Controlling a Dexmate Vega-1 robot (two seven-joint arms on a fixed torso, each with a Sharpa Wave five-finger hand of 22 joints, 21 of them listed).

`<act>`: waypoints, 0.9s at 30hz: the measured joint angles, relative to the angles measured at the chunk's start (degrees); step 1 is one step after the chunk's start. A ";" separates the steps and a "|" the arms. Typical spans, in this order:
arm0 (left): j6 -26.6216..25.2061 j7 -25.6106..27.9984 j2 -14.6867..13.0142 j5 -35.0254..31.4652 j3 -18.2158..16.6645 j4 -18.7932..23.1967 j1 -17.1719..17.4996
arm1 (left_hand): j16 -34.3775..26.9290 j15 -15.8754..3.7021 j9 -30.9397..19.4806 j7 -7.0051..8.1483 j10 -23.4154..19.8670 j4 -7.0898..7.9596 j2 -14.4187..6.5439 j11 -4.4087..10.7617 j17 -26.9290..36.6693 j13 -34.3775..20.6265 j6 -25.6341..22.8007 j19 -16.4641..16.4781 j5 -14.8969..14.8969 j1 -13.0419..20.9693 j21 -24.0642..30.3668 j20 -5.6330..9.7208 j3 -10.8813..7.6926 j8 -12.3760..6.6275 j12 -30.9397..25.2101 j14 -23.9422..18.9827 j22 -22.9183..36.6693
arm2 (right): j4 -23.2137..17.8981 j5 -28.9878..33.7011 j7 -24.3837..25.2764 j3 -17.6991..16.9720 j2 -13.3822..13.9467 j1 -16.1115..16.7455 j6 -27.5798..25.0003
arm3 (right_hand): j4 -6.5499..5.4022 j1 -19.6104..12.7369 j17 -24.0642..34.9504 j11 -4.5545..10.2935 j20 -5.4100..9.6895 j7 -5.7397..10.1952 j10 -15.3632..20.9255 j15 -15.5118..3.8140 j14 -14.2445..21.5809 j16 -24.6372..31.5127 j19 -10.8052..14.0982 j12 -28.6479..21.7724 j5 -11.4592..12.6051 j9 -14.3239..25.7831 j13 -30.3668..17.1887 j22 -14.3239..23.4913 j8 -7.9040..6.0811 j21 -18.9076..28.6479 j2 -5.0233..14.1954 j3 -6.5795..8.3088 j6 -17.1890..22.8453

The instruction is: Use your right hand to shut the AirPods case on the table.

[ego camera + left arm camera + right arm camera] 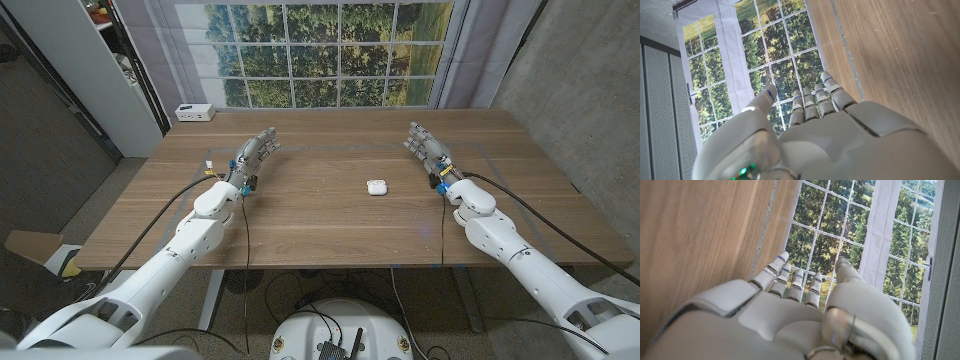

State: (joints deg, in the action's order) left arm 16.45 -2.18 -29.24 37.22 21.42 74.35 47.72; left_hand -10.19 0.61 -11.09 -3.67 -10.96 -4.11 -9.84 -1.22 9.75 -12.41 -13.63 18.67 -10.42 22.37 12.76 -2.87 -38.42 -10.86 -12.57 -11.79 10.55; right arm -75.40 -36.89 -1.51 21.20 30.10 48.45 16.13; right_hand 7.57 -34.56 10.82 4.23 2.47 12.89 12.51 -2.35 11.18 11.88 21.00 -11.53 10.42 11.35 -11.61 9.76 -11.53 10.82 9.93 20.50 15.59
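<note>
AirPods case (376,187) on table (320,225), apart from right hand (428,147)

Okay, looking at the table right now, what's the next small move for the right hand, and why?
Probably swing the right hand inward over the small white AirPods case. The case lies apart from both hands on the wooden table, nearer the robot and toward the middle from the right hand, which holds nothing with fingers spread. The left hand is farther off.
</note>
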 measured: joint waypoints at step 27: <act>-0.28 -0.76 -0.19 0.04 0.04 -0.94 -0.53 | 0.01 0.00 0.01 0.47 -0.21 0.00 -0.05 -0.21 -0.01 0.01 -0.47 -0.01 0.00 0.05 0.00 0.00 0.00 0.00 0.00 0.01 -0.01 | -15.14 10.48 1.82 2.14 14.01 1.87 -13.77 | 1.29 -3.29 0.48 -0.56 -3.28 0.00 -5.51 0.23 -5.58 -0.78 -3.76 0.68 0.45 0.80 -0.77 0.26 -0.45 -0.23 -0.88 0.29 1.84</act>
State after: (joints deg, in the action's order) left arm 16.17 -2.95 -29.44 37.26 21.45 73.42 47.19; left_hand -10.18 0.61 -11.08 -3.20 -11.17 -4.11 -9.89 -1.42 9.75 -12.40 -14.10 18.66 -10.41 22.42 12.76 -2.87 -38.42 -10.86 -12.57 -11.78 10.54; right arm -90.54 -26.40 0.31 23.34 44.11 50.33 2.37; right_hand 8.86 -37.85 11.30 3.67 -0.82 12.88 7.00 -2.12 5.59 11.10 17.24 -10.85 10.86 12.14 -12.38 10.02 -11.98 10.58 9.05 20.79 17.43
